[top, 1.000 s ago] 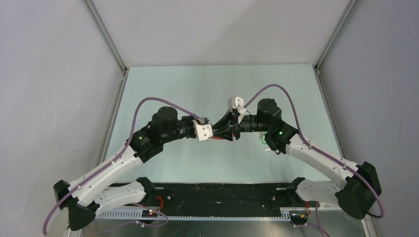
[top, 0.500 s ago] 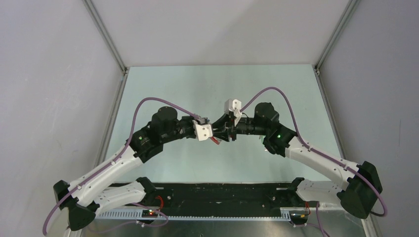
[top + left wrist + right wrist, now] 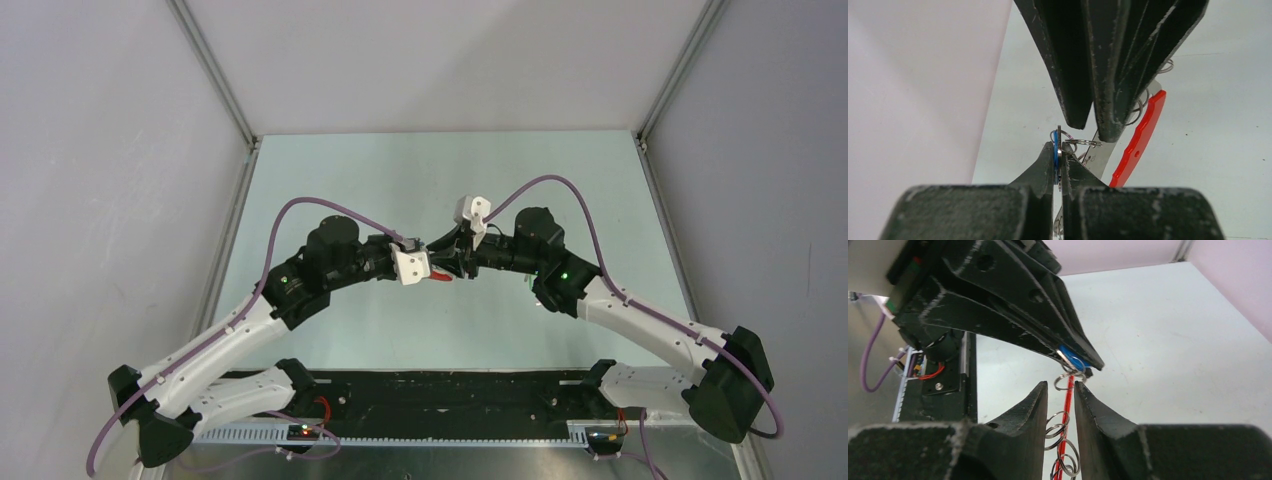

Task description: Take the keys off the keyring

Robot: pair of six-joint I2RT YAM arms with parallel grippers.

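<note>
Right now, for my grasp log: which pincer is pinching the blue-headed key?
The left pincer: it is shut flat on the blue-headed key. The right pincer instead straddles the wire rings and the red part of the keyring.

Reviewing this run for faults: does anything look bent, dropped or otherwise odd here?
Nothing stands out. The left gripper pinches a blue-headed key. The right gripper is partly open around the keyring, whose red band looks unbroken. Small wire rings bunch between its fingers, not visibly deformed.
</note>
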